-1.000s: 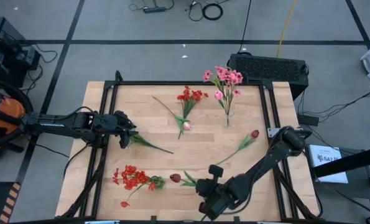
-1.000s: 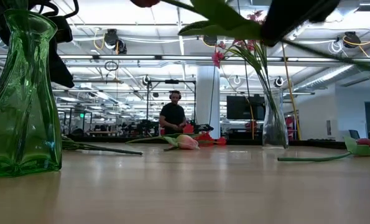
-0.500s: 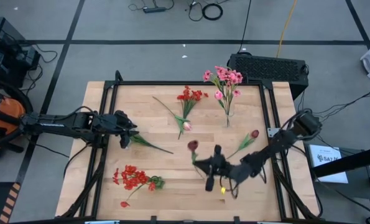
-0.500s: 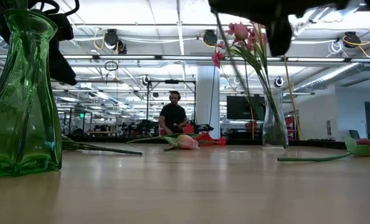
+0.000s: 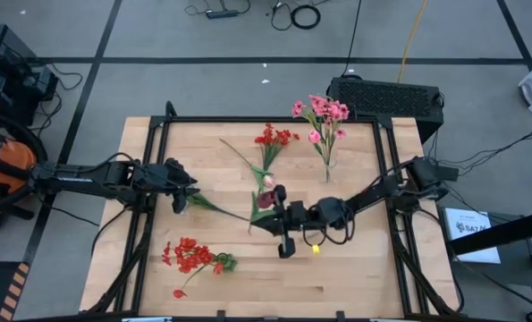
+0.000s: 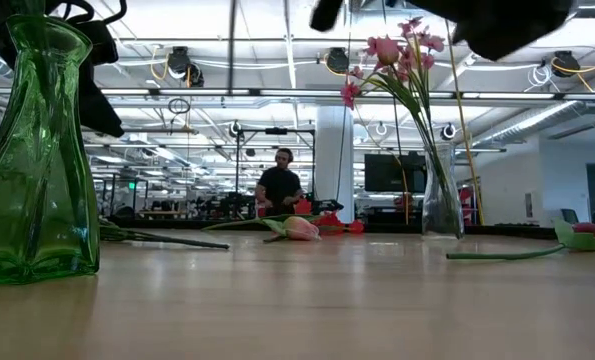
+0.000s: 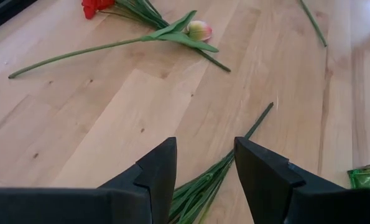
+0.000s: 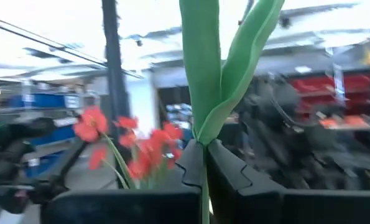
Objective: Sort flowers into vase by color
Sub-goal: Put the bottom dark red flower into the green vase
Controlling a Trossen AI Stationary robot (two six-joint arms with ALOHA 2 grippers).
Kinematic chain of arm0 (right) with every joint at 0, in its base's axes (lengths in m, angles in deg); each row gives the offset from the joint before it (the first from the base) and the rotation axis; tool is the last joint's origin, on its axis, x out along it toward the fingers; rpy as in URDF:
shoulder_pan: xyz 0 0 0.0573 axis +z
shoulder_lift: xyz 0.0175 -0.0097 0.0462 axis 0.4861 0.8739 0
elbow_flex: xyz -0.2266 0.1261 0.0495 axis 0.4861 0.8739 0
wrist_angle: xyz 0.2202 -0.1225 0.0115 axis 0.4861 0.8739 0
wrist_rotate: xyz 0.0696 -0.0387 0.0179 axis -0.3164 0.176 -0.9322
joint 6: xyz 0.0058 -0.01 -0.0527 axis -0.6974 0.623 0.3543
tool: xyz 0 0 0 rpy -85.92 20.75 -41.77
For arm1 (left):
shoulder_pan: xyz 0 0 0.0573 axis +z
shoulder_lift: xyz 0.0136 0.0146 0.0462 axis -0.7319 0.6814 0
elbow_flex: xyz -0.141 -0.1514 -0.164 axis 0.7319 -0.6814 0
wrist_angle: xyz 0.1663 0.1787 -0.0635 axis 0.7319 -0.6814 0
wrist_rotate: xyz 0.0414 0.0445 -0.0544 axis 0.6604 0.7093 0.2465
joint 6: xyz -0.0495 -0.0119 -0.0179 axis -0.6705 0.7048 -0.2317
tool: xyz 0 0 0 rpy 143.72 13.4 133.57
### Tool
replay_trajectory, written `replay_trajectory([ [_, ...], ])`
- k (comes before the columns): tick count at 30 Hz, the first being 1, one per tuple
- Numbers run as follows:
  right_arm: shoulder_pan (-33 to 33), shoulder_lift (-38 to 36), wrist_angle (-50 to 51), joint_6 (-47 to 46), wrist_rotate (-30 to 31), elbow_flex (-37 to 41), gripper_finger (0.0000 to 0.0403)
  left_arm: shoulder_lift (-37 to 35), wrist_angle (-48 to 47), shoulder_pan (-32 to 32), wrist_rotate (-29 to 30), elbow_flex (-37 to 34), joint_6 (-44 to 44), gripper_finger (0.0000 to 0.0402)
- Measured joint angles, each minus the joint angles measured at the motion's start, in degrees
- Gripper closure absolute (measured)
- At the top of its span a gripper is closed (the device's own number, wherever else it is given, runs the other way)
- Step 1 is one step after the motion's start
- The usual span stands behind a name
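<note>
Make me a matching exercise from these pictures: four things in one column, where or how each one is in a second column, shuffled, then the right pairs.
Things:
1. dark maroon tulip bud on a green stalk
2. pink artificial blooms
3. red blossom cluster at the near left corner
4. left claw

States:
A. standing in the clear glass vase
B. standing in the green glass vase
C. open, over green stalks
D. gripped in the right claw, lifted off the table

Pairs: 1-D, 2-A, 3-B, 4-C

Pale wood table (image 5: 230,259), glossy green glass vase (image 6: 32,160)
</note>
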Motion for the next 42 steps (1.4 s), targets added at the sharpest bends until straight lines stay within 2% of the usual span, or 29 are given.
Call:
replay_trajectory([
  [3,-1.47,0.45,2.18,0.86,-6.61,-3.28,0.0402,-0.02,-0.04,-0.01,0.29,0.00,0.04,0.0233],
  [6,-2.40,1.23,4.37,0.82,-10.57,-5.00,0.0402,-0.02,-0.07,0.00,0.29,0.00,0.02,0.0233],
  [12,-2.84,5.11,4.21,-0.98,-13.68,-9.57,0.0402,-0.01,-0.11,0.00,0.29,-0.01,0.04,0.0233],
  [21,-2.80,16.03,2.93,-7.23,-19.70,-23.70,0.0402,-0.02,-0.15,-0.01,0.23,0.00,0.04,0.0233],
  [26,-2.60,19.84,2.97,-9.58,-19.69,-28.64,0.0402,-0.02,-0.15,0.00,0.05,0.00,0.04,0.0233],
  [32,-2.64,20.68,6.99,-8.67,-16.40,-28.98,0.0402,0.00,-0.17,-0.01,-1.79,0.00,0.03,0.0233],
  [42,-2.69,20.72,16.16,-6.67,-16.21,-28.96,0.0403,-0.02,-0.15,-0.01,-2.07,0.00,0.09,0.0233],
])
